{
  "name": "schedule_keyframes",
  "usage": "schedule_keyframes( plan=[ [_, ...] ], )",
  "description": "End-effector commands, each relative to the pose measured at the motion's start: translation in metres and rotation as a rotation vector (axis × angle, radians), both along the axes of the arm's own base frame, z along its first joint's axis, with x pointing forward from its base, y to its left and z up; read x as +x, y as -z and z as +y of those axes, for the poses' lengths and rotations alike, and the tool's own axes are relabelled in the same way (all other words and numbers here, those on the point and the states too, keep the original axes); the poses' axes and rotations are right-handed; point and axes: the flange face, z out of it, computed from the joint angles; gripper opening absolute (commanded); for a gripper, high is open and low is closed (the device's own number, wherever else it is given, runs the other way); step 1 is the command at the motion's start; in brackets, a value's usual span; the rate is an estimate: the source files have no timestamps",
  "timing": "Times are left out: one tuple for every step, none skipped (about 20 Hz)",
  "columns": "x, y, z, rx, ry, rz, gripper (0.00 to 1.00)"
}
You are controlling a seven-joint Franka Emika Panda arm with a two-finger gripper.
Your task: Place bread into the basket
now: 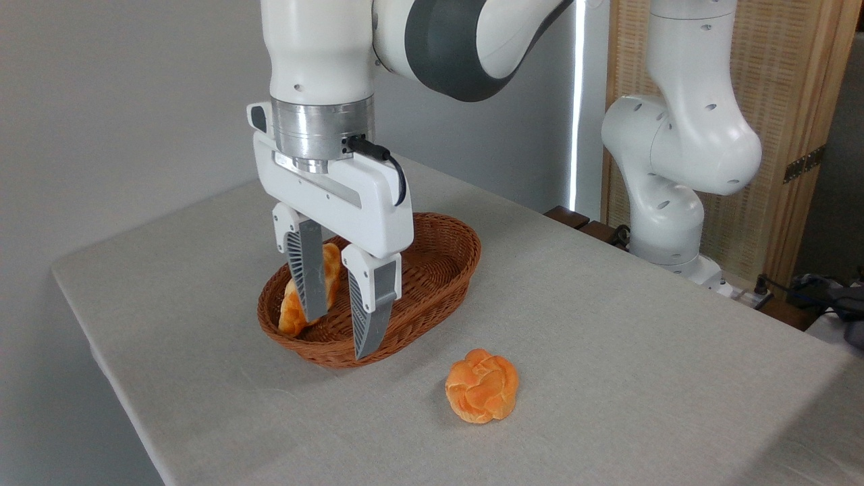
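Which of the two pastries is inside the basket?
The elongated, pale golden bread, leaning against the left inner wall of the reddish-brown wicker basket. The round orange knotted bun lies outside it on the grey table.

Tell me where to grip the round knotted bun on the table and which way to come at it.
Grip the round orange bun across its middle, coming straight down from above. It sits alone on the table, apart from the basket, so both sides are free. Its domed, near-round shape likely suits any finger angle, with the gripper opened wider than the bun.
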Motion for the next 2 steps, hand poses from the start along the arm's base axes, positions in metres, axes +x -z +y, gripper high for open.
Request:
schedule_keyframes(
  plan=[
    [-0.0043,0.0014,-0.0014,0.007,0.075,0.036,1.0],
    [-0.0044,0.0016,-0.0023,0.005,0.073,0.038,1.0]
  ],
)
